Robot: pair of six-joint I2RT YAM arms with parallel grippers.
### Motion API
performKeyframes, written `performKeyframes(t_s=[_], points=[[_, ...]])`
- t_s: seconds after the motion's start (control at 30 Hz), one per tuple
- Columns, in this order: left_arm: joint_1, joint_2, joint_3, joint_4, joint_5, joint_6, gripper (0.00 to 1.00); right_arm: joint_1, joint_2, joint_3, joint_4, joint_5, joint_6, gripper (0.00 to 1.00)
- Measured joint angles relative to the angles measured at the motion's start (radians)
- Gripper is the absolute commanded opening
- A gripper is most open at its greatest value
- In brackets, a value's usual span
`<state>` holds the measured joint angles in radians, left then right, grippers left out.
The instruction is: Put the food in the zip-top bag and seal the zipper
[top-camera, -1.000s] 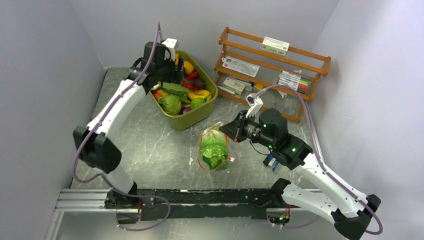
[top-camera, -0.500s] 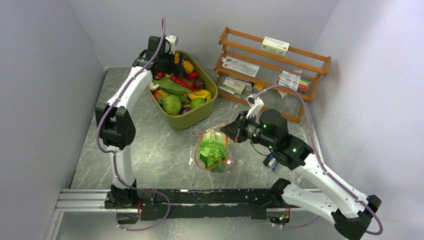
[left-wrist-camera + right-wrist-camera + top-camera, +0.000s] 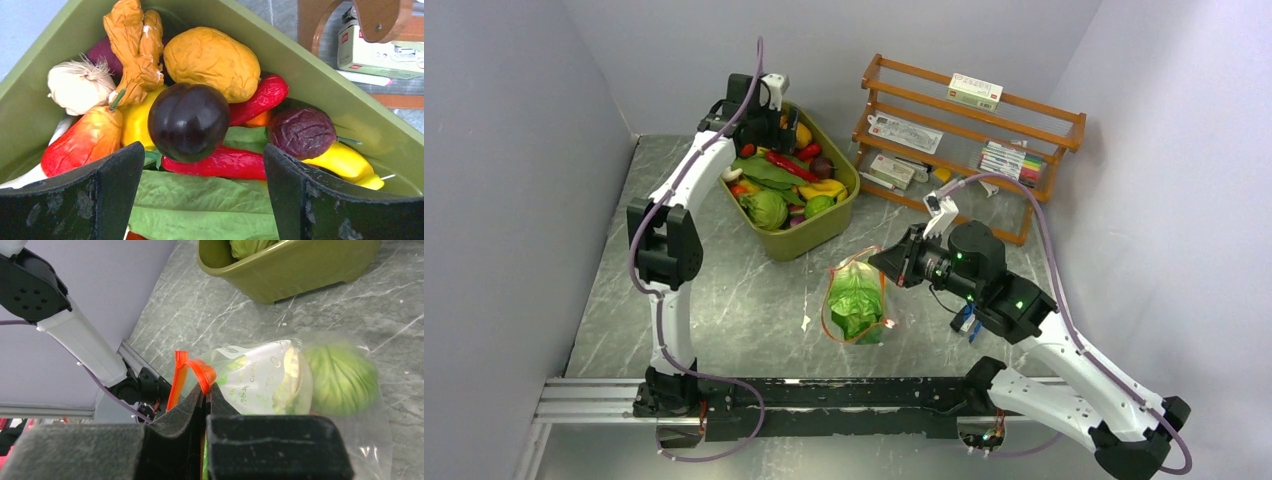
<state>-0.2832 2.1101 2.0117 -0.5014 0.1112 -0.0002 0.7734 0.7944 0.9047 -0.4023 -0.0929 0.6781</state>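
The clear zip-top bag lies mid-table with green lettuce inside. My right gripper is shut on its orange-red zipper and holds the mouth up; the pinch also shows in the right wrist view. My left gripper is open and empty over the far end of the olive-green tub. Its fingers frame a dark purple ball that lies on a green leaf among several toy foods. A round green cabbage sits at the tub's near end.
A wooden rack with boxes and pens stands at the back right. A blue-handled tool lies by the right arm. Grey walls close in the left, back and right sides.
My left arm has lowered its gripper over the tub's far end. The right gripper has kept its hold on the bag's mouth.
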Motion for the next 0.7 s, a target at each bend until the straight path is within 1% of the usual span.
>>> performKeyframes(t_s=[0.13,0.33,0.4,0.47,0.53,0.63,0.7], points=[[0.000,0.035,0.006,0.008,0.006,-0.001,0.83,0.000,-0.012,0.000,-0.015,0.005,0.002,0.00],[0.000,0.061,0.013,0.017,0.005,-0.003,0.82,0.000,-0.019,0.000,-0.026,0.008,0.003,0.00],[0.000,0.069,0.027,0.021,0.003,-0.003,0.78,0.000,-0.019,0.000,-0.026,0.008,0.006,0.00],[0.000,0.076,0.039,0.027,0.000,-0.003,0.76,0.000,-0.022,-0.004,-0.025,0.008,0.011,0.00],[0.000,0.080,0.043,0.035,-0.002,-0.003,0.76,0.000,-0.023,-0.009,-0.025,0.008,0.014,0.00],[0.000,0.082,0.044,0.035,-0.002,0.000,0.80,0.000,-0.023,-0.010,-0.026,0.008,0.018,0.00],[0.000,0.084,0.044,0.035,-0.002,0.000,0.81,0.000,-0.023,-0.010,-0.026,0.008,0.018,0.00]])
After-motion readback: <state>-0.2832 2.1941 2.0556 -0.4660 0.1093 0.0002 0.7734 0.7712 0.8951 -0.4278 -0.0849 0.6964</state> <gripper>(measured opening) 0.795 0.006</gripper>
